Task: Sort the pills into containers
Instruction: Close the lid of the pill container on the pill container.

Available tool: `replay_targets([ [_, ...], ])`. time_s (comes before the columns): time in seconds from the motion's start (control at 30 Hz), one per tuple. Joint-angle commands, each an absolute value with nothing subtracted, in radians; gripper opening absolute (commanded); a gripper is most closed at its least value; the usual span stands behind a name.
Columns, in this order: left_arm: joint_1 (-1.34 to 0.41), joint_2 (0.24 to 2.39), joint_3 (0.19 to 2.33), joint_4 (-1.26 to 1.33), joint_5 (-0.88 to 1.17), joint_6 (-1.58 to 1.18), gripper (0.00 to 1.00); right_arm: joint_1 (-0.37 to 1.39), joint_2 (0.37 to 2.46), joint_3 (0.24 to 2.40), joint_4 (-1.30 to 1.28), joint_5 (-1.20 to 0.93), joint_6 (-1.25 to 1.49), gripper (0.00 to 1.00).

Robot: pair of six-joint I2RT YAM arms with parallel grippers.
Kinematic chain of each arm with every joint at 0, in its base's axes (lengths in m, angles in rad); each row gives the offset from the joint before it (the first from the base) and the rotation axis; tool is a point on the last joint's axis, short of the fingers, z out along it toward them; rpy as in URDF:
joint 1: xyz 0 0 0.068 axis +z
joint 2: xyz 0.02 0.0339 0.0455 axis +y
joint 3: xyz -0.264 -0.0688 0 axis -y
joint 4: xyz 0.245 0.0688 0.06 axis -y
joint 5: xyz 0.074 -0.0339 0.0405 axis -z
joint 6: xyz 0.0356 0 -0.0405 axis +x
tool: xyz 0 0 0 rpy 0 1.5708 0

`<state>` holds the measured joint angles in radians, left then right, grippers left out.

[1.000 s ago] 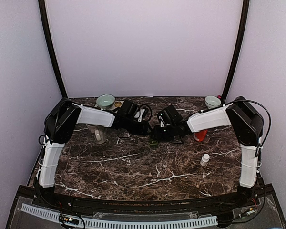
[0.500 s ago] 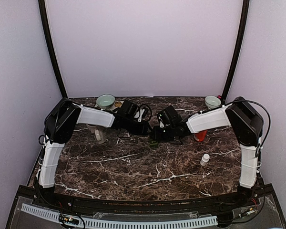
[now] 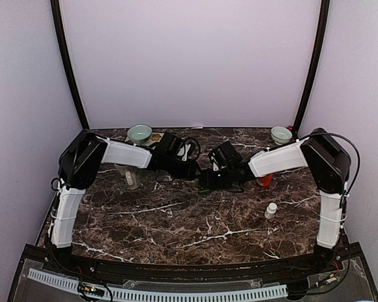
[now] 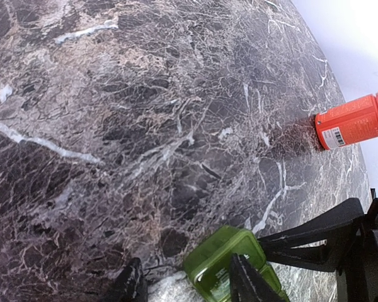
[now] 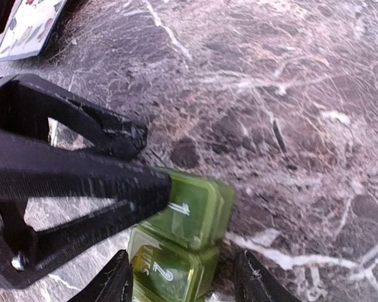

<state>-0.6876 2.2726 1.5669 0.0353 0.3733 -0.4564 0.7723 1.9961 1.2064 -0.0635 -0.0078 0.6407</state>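
Dark marble table (image 3: 176, 220) lies under me, with the green pill box (image 5: 186, 229) mid-table. My right gripper (image 5: 186, 282) straddles it, jaws wide, not pinching. My left gripper (image 4: 188, 284) is narrower but parted, one fingertip (image 5: 152, 187) on its lid.

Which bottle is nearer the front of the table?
The small white bottle. It stands by itself, nearer the front. The orange bottle is farther back, partly hidden by the right arm.
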Motion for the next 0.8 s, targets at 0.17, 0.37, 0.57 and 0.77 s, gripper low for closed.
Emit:
replay_targets([
  [0.17, -0.687, 2.164, 1.534, 0.067, 0.349, -0.494, 0.48, 0.771, 1.920, 1.159, -0.071, 0.005, 0.637, 0.56],
  [0.37, -0.687, 2.131, 1.515, 0.077, 0.332, -0.495, 0.53, 0.772, 1.917, 1.160, -0.064, -0.031, 0.623, 0.56],
  [0.57, -0.683, 2.089, 1.480, 0.088, 0.313, -0.493, 0.58, 0.772, 1.909, 1.170, -0.075, -0.050, 0.583, 0.59],
  [0.77, -0.670, 2.035, 1.389, 0.129, 0.307, -0.505, 0.59, 0.780, 1.919, 1.189, -0.122, -0.011, 0.551, 0.61],
])
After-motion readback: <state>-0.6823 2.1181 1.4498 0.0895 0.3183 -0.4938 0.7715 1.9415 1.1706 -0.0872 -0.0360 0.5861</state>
